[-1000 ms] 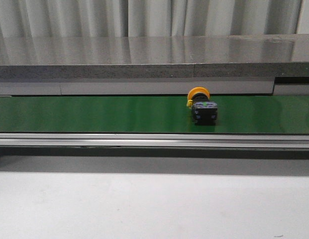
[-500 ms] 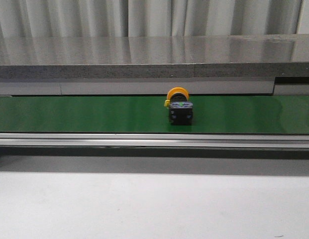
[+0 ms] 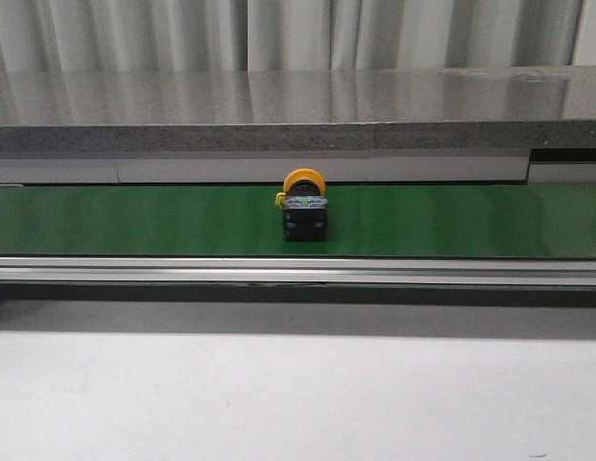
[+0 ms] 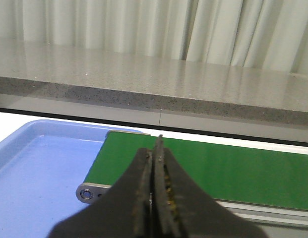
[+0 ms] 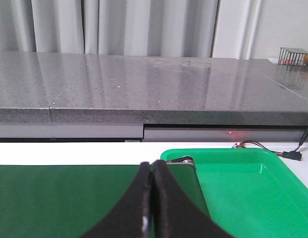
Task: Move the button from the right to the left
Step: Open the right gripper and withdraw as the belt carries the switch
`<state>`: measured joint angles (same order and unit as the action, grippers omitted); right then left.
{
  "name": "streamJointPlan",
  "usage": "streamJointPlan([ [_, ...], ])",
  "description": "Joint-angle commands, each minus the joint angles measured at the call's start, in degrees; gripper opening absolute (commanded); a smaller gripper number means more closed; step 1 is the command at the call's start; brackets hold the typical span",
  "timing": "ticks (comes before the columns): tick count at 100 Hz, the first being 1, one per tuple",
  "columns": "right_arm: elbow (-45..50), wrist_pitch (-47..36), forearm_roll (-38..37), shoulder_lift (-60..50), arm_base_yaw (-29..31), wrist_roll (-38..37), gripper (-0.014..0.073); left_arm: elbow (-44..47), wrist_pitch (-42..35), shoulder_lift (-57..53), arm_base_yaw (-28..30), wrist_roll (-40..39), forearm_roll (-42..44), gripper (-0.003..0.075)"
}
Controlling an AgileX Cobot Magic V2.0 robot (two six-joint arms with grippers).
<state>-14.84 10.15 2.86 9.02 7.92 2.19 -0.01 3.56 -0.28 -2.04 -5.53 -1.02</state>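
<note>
The button (image 3: 304,206), a yellow-orange cap behind a black boxy body with a small green and yellow detail, lies on the green conveyor belt (image 3: 134,221) near the middle of the front view. My left gripper (image 4: 154,148) is shut and empty, over the belt's left end. My right gripper (image 5: 154,171) is shut and empty, over the belt's right end. Neither gripper shows in the front view, and the button shows in neither wrist view.
A blue tray (image 4: 39,173) lies off the belt's left end. A green tray (image 5: 253,183) lies off the belt's right end. A grey stone ledge (image 3: 298,110) runs behind the belt, and a metal rail (image 3: 298,271) along its front.
The button has travelled left along the belt, from right of centre to about the middle.
</note>
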Motion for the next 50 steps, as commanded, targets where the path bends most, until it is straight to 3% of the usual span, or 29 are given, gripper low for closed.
streamJointPlan([
  [1,-1.36,-4.85,-0.38,0.34,-0.05,-0.15,-0.0066,2.51,-4.32,-1.81,0.15,-0.39,-0.03,-0.0020],
  [36,-1.36,-4.78,-0.38,0.34,-0.05,-0.15,-0.0066,1.77,-6.41,-1.81,0.15,-0.39,-0.26,-0.0020],
  [50,-1.36,-4.78,-0.38,0.34,-0.05,-0.15,-0.0066,-3.85,0.39,-0.30,0.15,-0.29,1.02,-0.0020],
])
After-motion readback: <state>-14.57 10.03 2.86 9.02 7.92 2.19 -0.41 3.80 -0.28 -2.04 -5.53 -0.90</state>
